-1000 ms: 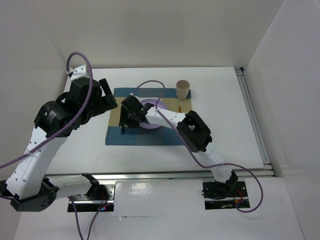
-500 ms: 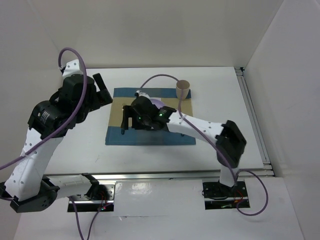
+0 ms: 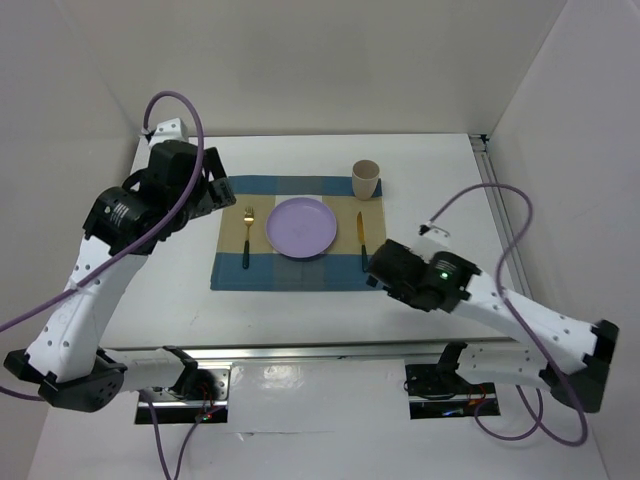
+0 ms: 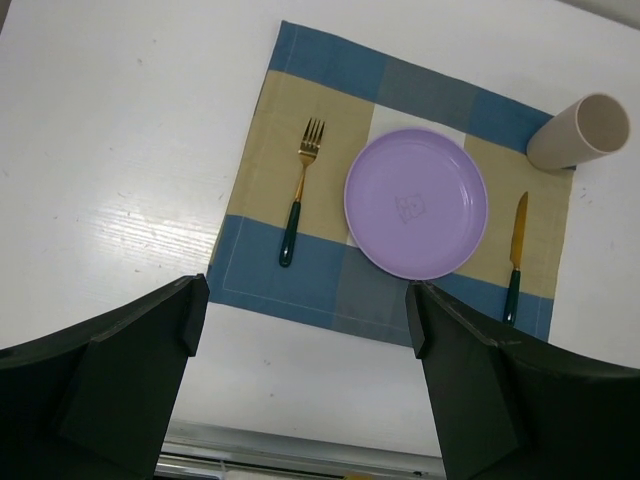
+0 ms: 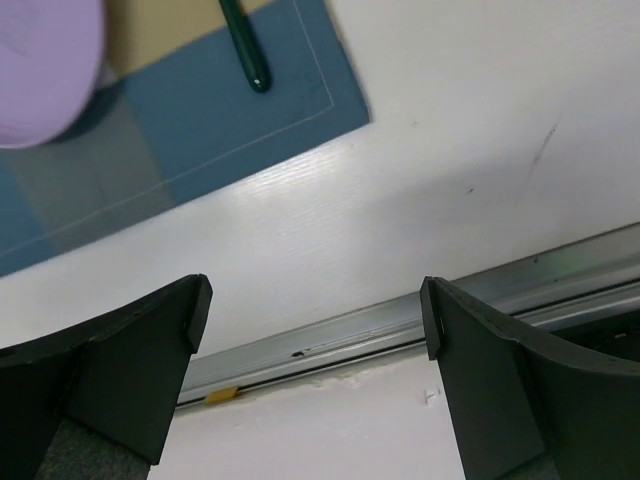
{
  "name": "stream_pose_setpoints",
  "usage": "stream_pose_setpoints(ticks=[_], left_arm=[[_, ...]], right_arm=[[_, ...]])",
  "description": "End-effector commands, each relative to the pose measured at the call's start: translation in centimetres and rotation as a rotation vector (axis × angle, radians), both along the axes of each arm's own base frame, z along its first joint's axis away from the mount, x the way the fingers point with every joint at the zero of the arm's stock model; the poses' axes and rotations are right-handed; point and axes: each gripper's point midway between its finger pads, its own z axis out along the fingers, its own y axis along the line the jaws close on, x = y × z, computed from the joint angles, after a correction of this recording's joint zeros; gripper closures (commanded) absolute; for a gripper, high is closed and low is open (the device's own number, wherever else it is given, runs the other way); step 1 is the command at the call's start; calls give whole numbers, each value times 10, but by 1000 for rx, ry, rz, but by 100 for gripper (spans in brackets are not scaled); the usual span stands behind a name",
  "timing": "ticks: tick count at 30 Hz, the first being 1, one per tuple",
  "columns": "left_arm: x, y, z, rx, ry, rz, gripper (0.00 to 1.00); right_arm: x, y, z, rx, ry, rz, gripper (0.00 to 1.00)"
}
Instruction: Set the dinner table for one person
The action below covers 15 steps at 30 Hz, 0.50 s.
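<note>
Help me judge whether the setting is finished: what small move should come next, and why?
Probably draw the open, empty right gripper back toward its base. The fork, plate and knife lie in order on the placemat, the cup stands at its far right corner, and the left gripper is open and empty too, so nothing seems left to place.

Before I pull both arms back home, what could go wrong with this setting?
The right gripper hangs open close to the placemat corner and the knife handle; a sideways swing might snag the cloth and drag the setting. The cup stands at the mat's far right corner, so an arm crossing low there could tip it. The left gripper, open above, seems clear.
</note>
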Motion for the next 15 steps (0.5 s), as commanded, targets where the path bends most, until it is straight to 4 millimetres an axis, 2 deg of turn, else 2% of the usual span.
stream_pose_setpoints(ticks=[1,5,8,10,11,12,14,15], left_arm=[[4,-1,-4,21,15,-23,0],[2,-1,-11,23,42,-28,0],[2,-1,-11,23,42,-28,0],[2,-2,-11,18,44,-35,0],[2,-2,-15,22,52,-35,0],[2,-2,-15,22,52,-35,0],[2,-2,-15,22,52,-35,0],[1,-4,-15,17,55,-43,0]], right_arm=[[-1,-24,18,79,-118,-86,1],[6,-23,23,127,-179,-80,1],[16,-18,26,66,-180,-81,1],[21,-14,22,2,-144,-115,1],[24,-12,12,-69,-112,-113,1],[28,-6,16,-75,-108,-113,1],[32,3,11,-141,-74,-29,1],[40,16,6,-146,-71,4,1]])
